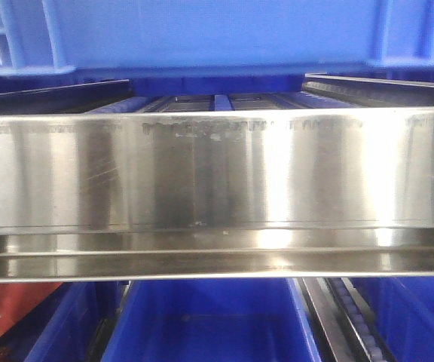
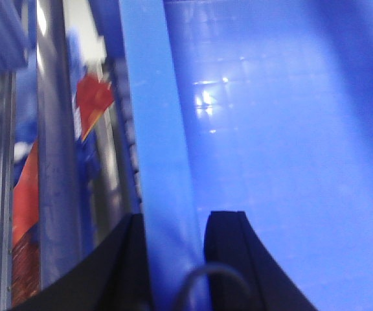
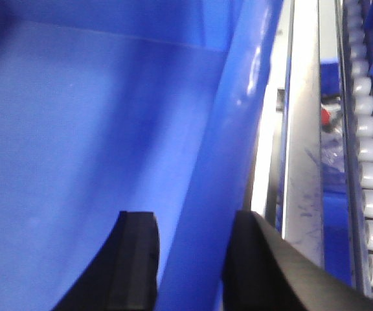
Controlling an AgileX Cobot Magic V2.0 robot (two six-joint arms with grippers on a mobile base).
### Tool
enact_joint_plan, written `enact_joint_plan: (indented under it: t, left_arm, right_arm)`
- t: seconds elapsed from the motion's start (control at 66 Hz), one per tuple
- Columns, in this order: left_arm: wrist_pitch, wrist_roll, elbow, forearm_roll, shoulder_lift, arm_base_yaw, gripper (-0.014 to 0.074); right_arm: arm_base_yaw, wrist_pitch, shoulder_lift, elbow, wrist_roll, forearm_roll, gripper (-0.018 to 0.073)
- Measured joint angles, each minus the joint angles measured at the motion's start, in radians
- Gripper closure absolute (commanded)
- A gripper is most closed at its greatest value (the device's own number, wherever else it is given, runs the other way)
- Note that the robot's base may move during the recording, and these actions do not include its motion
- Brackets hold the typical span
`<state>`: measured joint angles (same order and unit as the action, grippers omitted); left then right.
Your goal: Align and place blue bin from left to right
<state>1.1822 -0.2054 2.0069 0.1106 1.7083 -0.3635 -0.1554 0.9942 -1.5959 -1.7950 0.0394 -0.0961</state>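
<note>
The left end effector [image 2: 173, 259] was seen from its wrist camera with its two black fingers [image 2: 228, 253] set either side of a bright blue rim, one finger outside the wall and one inside, so it was judged to be clenched on the left wall of the blue bin [image 2: 271, 129]. The right end effector [image 3: 190, 265] was shown in the same manner, its dark fingers [image 3: 138, 259] straddling the opposite wall with the rim between them, and was likewise judged to be grasping the bin. Holding both side walls at once was probably meant to keep the wide crate level and square while it was carried or slid. Inside both grips, only the smooth blue floor and inner walls of the bin could be made out; no contents were visible. Beyond the left wall, a shiny metal rail [image 2: 57, 162] and a blurred red and orange patch [image 2: 92, 97] were seen. Beyond the right wall, a steel rail [image 3: 303, 162] and a line of white rollers [image 3: 371, 175] ran alongside, suggesting a flow rack. In the front view, the bin's ribbed lower edge [image 1: 217, 30] filled the top of the picture, above a broad polished steel beam [image 1: 217, 173]. Roller tracks were glimpsed behind the beam. Darker blue bins [image 1: 209, 324] sat on the level below. Whether the bin rested on the rollers or was lifted clear could not be told.
</note>
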Motion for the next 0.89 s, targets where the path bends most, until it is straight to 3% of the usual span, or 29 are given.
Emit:
enact_joint_plan:
  t: [0.667,0.773,0.894]
  left_arm:
    - [-0.008,-0.021,0.0,0.015,0.114,0.002,0.0708]
    - [-0.006,-0.023,0.0,0.017,0.127,0.002,0.0708]
    - [0.01,-0.024,0.0,0.019,0.129,0.002,0.0671]
  right_arm:
    - [0.025,-0.044,-0.112,0.0,-0.014,0.027,0.0609]
    - [0.027,-0.044,-0.135,0.0,-0.014,0.029,0.0485]
    - [0.027,-0.05,-0.153,0.0,-0.011,0.032,0.0221]
